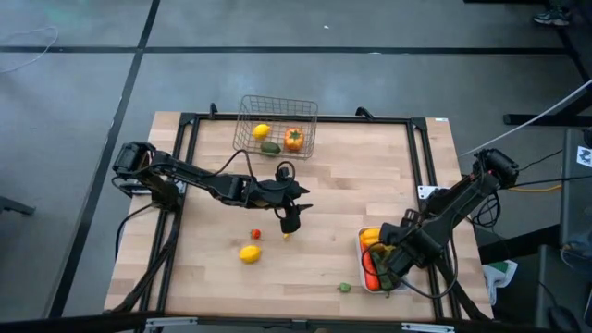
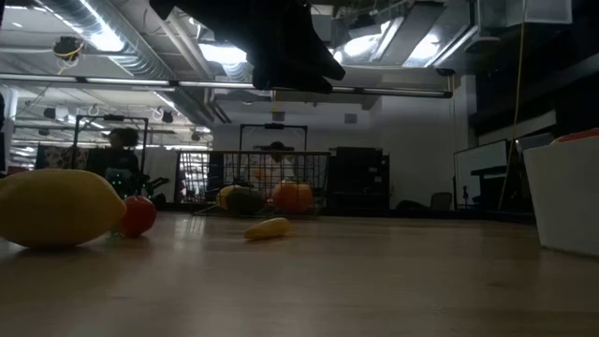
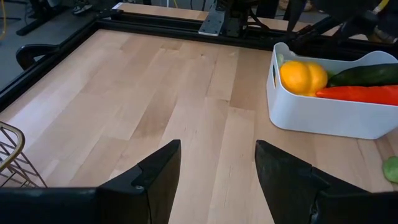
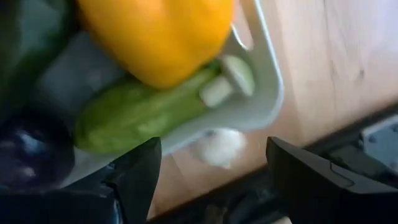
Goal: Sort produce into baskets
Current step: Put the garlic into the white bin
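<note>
Inside white tray [image 4: 264,99]: glossy yellow pepper [image 4: 158,34], green cucumber [image 4: 137,112].

Legible text: none in any view.
Labels or brands: none readable on the arms, baskets or produce.
Numbers and signs: none readable; a small white tag [image 1: 426,192] at the table's right edge is too small to read.

wire basket [image 1: 276,125]: far edge of the counter [image 1: 324,194], holding a lemon [image 1: 261,131], a cucumber [image 1: 270,147] and a tomato [image 1: 293,140]
tray [image 1: 363,264]: near right corner, filled with produce
second lemon [image 1: 250,253]: loose, near left of centre
left tool [image 1: 290,220]: over mid-counter
right tool [image 1: 387,268]: over the tray
</note>
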